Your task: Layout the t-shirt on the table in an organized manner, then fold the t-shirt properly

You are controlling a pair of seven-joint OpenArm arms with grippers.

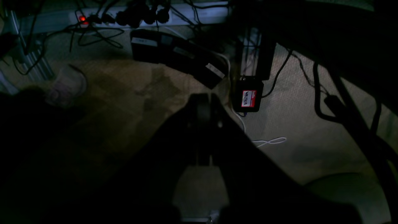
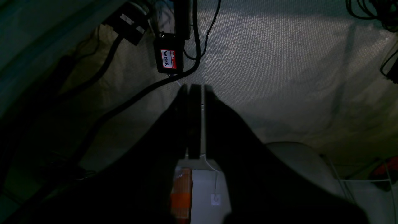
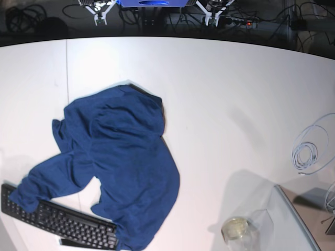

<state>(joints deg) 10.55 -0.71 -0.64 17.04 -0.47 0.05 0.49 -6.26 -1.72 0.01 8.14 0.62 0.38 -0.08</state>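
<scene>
navy-blue short-sleeved cloth t-shirt (image 3: pixel 118 167) lies crumpled and unfolded on the left half of the wide white tabletop (image 3: pixel 225 94), wrinkled, with one sleeve trailing toward the near left corner. its near edge drapes over the right end of a flat black keyboard (image 3: pixel 57 217) at the near left edge. a coil of thin white cable (image 3: pixel 309 149) rests well apart at the right, and a clear glass jar (image 3: pixel 238 230) stands near the right front, just beside a grey glass-edged stand (image 3: pixel 298 219). both arms appear at the top edge of the base view. the left gripper (image 1: pixel 202 99) has its dark jaws pressed together on nothing, above carpet with a white power strip (image 1: pixel 186 14). the right gripper (image 2: pixel 196 90) is likewise closed and empty, above carpet near a small black box with a red label (image 2: pixel 169 59).
</scene>
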